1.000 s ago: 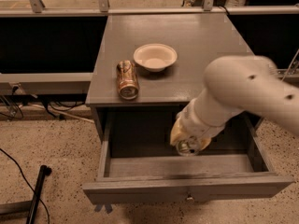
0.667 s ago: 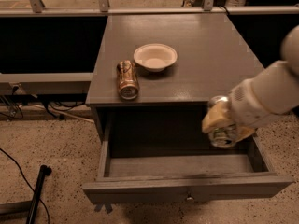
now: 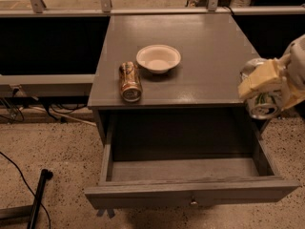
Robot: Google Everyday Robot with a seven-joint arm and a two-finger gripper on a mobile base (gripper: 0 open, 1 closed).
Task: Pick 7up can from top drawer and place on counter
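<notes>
- Gripper (image 3: 262,92) clamped on the can (image 3: 261,110), up and clear of the open drawer (image 3: 190,193) below-left
- Carrying step; next, swing left over the counter (image 3: 209,51), lower, let go

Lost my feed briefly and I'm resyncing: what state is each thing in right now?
gripper: right edge of view, jaws shut on 7up can
7up can: gripped, in the air, not yet on the counter
top drawer: open, nothing seen inside
brown-gold can: on its side on the counter
bowl: upright, empty
</notes>
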